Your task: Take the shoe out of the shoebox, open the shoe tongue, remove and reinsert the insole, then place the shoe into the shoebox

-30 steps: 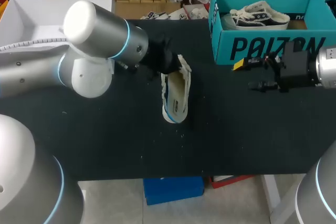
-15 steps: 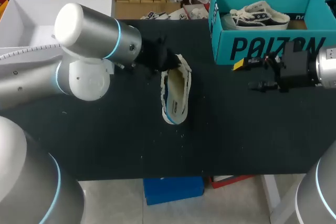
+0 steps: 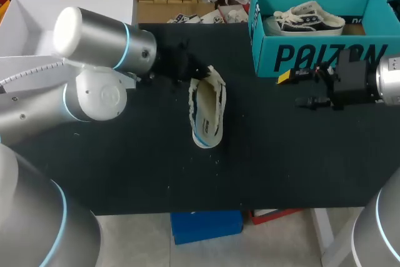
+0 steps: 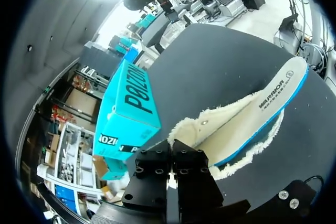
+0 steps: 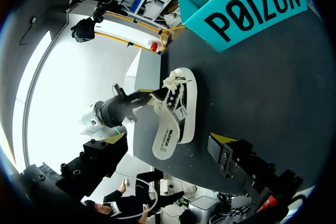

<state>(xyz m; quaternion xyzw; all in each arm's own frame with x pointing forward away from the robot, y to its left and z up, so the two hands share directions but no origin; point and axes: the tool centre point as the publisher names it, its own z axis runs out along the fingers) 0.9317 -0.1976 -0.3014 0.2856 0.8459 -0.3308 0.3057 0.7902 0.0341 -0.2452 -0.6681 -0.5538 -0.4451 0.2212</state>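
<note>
- While the left gripper (image 4: 169, 150) sits at the far end of the sneaker (image 5: 185, 98), the smooth insole (image 4: 247, 116) runs out at a slant ahead of its jaws, with its long axis out of line with the fingers.
- The left jaws look clenched on the sneaker's nearest fleece edge. The fingers stand almost together and their yellow tips are hidden.
- The sneaker is upright near the middle of the black worktop (image 3: 125, 167), lengthwise from the far edge toward the near edge. The insole appears partly out of it, so I judge the removal step to be in hand.
- The right gripper (image 3: 295, 89) hangs well apart toward the right edge, in front of the teal shoebox (image 3: 312, 54) at the far right corner. Its jaws are spread wide and hold nothing.
- The left arm is plainly the nearer one, and a pull along the insole's length would suit.
- A second sneaker (image 3: 309, 18) rests inside the shoebox.
</note>
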